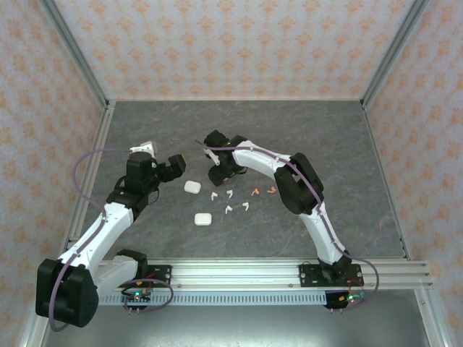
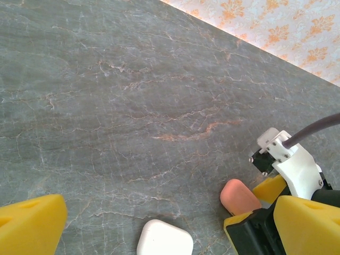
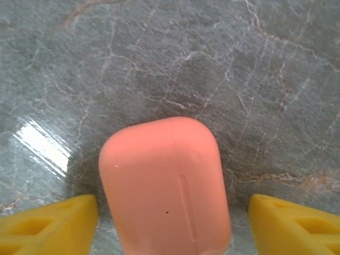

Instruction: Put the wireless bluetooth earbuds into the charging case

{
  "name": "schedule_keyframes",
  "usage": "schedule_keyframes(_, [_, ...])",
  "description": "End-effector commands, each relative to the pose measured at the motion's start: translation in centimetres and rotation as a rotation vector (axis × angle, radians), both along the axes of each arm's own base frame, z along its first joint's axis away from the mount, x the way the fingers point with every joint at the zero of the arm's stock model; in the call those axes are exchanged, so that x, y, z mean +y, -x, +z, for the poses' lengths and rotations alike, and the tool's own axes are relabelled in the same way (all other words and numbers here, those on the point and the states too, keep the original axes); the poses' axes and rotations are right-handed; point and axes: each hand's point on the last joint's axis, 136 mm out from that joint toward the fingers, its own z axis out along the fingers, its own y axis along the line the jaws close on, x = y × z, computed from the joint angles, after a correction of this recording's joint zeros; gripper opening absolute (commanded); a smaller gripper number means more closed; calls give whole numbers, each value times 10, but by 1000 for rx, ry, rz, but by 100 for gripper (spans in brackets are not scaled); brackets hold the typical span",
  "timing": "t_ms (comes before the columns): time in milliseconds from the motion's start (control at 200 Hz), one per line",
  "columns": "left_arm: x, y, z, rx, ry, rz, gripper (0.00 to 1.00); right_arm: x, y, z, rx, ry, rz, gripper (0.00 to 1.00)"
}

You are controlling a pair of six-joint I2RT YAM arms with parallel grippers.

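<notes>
Earbuds [image 1: 229, 210] lie scattered on grey marbled table [image 1: 325, 137]

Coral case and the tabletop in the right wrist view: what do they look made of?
The coral case looks like moulded plastic with a satin-matte finish: even colour, rounded corners, a fine seam, no sharp glare. The tabletop looks like grey veined stone or a stone-print laminate, I cannot tell which. It is semi-gloss, given the bright reflection patch.

White earbuds [image 1: 228, 210] and two coral earbuds [image 1: 255, 191] lie scattered mid-table, two closed white cases [image 1: 192, 186] leftward, one coral case [image 3: 166, 186] flat.
</notes>
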Motion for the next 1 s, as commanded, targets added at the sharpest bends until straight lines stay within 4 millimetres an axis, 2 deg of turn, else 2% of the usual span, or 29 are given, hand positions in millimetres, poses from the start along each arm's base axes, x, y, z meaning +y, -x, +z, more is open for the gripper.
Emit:
schedule_keyframes(0, [4, 3, 0, 13, -4, 8, 100, -3, 1, -7, 24, 30, -2, 68])
schedule_keyframes(240, [3, 4, 3, 10, -3, 6, 100, -7, 1, 4, 2, 35, 10, 51])
schedule_keyframes(420, [1, 4, 7, 5, 7, -6, 100, -9, 1, 16, -25, 30, 31, 46])
schedule_keyframes(500, [-2, 4, 10, 1, 14, -19, 100, -10, -1, 28, -58, 12, 29, 45])
schedule_keyframes(586, [-5, 5, 17, -5, 22, -38, 100, -12, -2, 51, -116, -37, 24, 45])
schedule_keyframes(746, [-28, 5, 30, -21, 62, -174, 94, -24, 6, 102, -239, -140, 39, 45])
schedule_keyframes(856, [-56, 7, 46, -39, 134, -326, 87, -32, 19, 132, -330, -216, 72, 45])
schedule_keyframes(996, [-91, 12, 78, -87, 230, -526, 80, -45, 35, 163, -450, -281, 133, 45])
